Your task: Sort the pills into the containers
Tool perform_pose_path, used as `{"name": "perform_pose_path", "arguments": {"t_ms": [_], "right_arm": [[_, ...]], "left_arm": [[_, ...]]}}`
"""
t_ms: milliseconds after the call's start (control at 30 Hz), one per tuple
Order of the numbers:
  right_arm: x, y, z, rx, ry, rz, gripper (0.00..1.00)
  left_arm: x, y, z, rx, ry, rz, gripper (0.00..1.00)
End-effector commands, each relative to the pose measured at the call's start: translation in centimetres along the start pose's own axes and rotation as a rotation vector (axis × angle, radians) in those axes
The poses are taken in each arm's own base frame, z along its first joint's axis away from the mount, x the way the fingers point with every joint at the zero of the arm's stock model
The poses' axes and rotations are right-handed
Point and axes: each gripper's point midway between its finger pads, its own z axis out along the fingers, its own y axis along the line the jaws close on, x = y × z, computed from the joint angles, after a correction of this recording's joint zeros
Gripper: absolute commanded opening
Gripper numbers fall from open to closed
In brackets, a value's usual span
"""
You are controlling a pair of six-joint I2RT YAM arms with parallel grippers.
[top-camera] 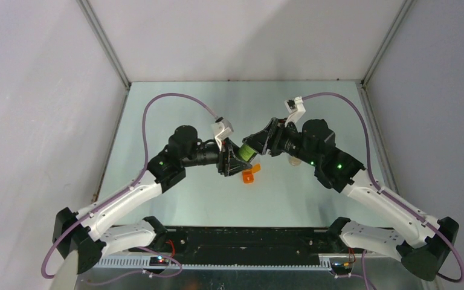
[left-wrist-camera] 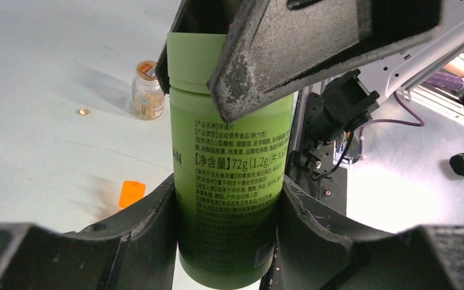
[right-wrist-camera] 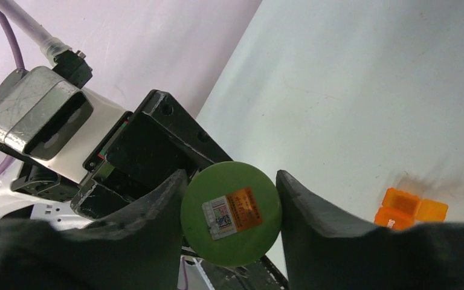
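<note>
The green bottle (left-wrist-camera: 232, 181) is a tall round tube, bright green, w/ lots of small dark print down its side. Near the top a seam marks off a cap about as wide as the body. In the L wrist view it fills the middle of the frame. In the R wrist view you see only its flat round end, low in the middle, w/ a small white & orange sticker (right-wrist-camera: 231, 214) on it. In the top view it sits mid-frame, tilted, btw the two arms.

The small clear jar (left-wrist-camera: 147, 90) has an orange top & tan stuff inside. It stands upright on the table (top-camera: 187, 109), upper left in the L wrist view. One tiny gold pill (left-wrist-camera: 84, 112) lies near it, to its left, not touching.

The orange box (right-wrist-camera: 411, 207) is low on the right in the R wrist view, showing two square dips. In the top view it lies just below the bottle, mid-frame.

The L gripper (left-wrist-camera: 228, 202) is about half open & clamped on the bottle's body. Its black fingers (left-wrist-camera: 148, 217) press the green sides from left & right at the bottom of the frame.

The R gripper (right-wrist-camera: 229, 196) is on the other end of the same bottle, about half open too. Its fingers (right-wrist-camera: 314, 211) look to touch both sides of the round end, so it seems to be gripping it. In the L wrist view one R finger lies across the bottle's top part, upper middle of the frame. So both grippers hold one bottle, one at each end.
</note>
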Motion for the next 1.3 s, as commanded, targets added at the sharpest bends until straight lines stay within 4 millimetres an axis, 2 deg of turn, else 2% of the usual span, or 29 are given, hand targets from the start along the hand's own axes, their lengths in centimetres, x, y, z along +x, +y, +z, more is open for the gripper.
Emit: {"name": "perform_pose_path", "arguments": {"t_ms": [0, 100, 200, 267, 300, 367, 400, 433, 467, 533, 600, 667, 767, 833, 933, 1000, 1067, 1100, 1233, 1267], "right_arm": [[-2.4, 2.2, -1.2, -0.072, -0.076, -0.069, 0.41], [-2.1, 3.6, -1.9, -0.179, -0.065, -0.177, 0.33], [-1.2, 5.5, -3.3, -0.398, -0.017, -0.31, 0.31], [-0.2, 5.9, -4.4, -0.524, 0.035, -0.399, 0.3], [0.6, 6.2, -5.1, -0.597, 0.075, -0.444, 0.31], [0.9, 5.9, -5.4, -0.639, 0.097, -0.488, 0.42], [0.7, 5.7, -5.3, -0.626, 0.092, -0.489, 0.64], [-0.2, 5.0, -4.8, -0.55, 0.057, -0.471, 0.76], [-1.5, 4.1, -4.1, -0.458, 0.003, -0.437, 0.93], [-2.9, 3.5, -3.9, -0.36, -0.048, -0.349, 0.99], [-4.7, 2.2, -3.3, -0.219, -0.138, -0.241, 0.99], [-5.0, 1.7, -2.9, -0.114, -0.193, -0.155, 0.99], [-4.0, 0.2, -2.2, 0.017, -0.204, -0.072, 0.99], [-3.6, -0.1, -1.9, 0.046, -0.198, -0.03, 0.99], [-3.3, 0.2, -1.7, 0.042, -0.188, 0.009, 0.94], [-3.2, 0.4, -1.6, 0.042, -0.18, 0.022, 0.84], [-3.2, 0.5, -1.6, 0.038, -0.171, 0.025, 0.71], [-3.2, 0.6, -1.6, 0.034, -0.17, 0.026, 0.6], [-3.2, 1.8, -1.9, -0.047, -0.141, -0.025, 0.35], [-2.7, 2.9, -2.1, -0.118, -0.103, -0.047, 0.31]], "left_arm": [[-3.0, -0.9, -0.2, 0.032, -0.084, 0.048, 0.0], [-2.7, -1.3, -0.2, 0.055, -0.075, 0.043, 0.0], [-2.3, -2.5, -0.4, 0.124, -0.071, 0.04, 0.0], [-2.2, -3.5, -0.5, 0.181, -0.071, 0.042, 0.0], [-2.1, -3.9, -0.6, 0.203, -0.071, 0.043, 0.0], [-2.3, -5.0, -1.0, 0.26, -0.084, 0.059, 0.0], [-2.2, -5.0, -1.1, 0.26, -0.085, 0.06, 0.0], [-2.3, -4.9, -1.2, 0.249, -0.094, 0.069, 0.0], [-2.4, -4.8, -1.2, 0.242, -0.096, 0.072, 0.0], [-2.5, -4.2, -1.1, 0.203, -0.105, 0.08, 0.0], [-2.7, -3.4, -1.0, 0.16, -0.112, 0.083, 0.0], [-2.8, -2.5, -0.8, 0.107, -0.113, 0.075, 0.0], [-3.3, -1.3, -0.5, 0.044, -0.121, 0.07, 0.0], [-3.4, -0.9, -0.4, 0.021, -0.124, 0.066, 0.0], [-3.6, -0.4, -0.3, -0.004, -0.131, 0.056, 0.0], [-3.6, -0.3, -0.3, -0.011, -0.134, 0.053, 0.0], [-3.7, -0.2, -0.3, -0.013, -0.138, 0.054, 0.0], [-3.7, -0.2, -0.3, -0.014, -0.138, 0.052, 0.0], [-3.5, -0.2, -0.2, -0.012, -0.134, 0.045, 0.0], [-3.4, -0.3, -0.3, -0.007, -0.13, 0.043, 0.0]]}}
